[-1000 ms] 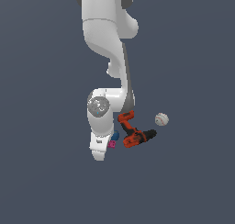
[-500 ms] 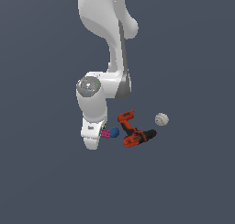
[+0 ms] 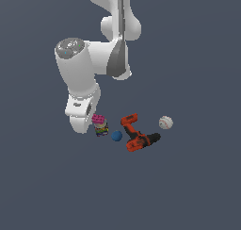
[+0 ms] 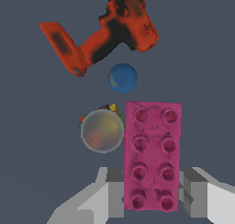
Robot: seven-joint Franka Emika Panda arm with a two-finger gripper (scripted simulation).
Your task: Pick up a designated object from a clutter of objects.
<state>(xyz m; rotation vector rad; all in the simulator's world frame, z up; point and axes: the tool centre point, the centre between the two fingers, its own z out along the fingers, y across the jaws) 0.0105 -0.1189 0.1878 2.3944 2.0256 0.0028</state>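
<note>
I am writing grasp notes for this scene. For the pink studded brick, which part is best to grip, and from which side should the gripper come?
Grip the pink brick across its narrow width, on the two long flat sides near one end, coming from above the studded face. The wrist view shows exactly this: the gripper has a finger on each long side. Those sides are parallel and flat, so the pads sit flush.

The pink brick (image 4: 152,156) looks like smooth matt plastic, the can (image 4: 102,130) top cloudy, see-through plastic.
</note>
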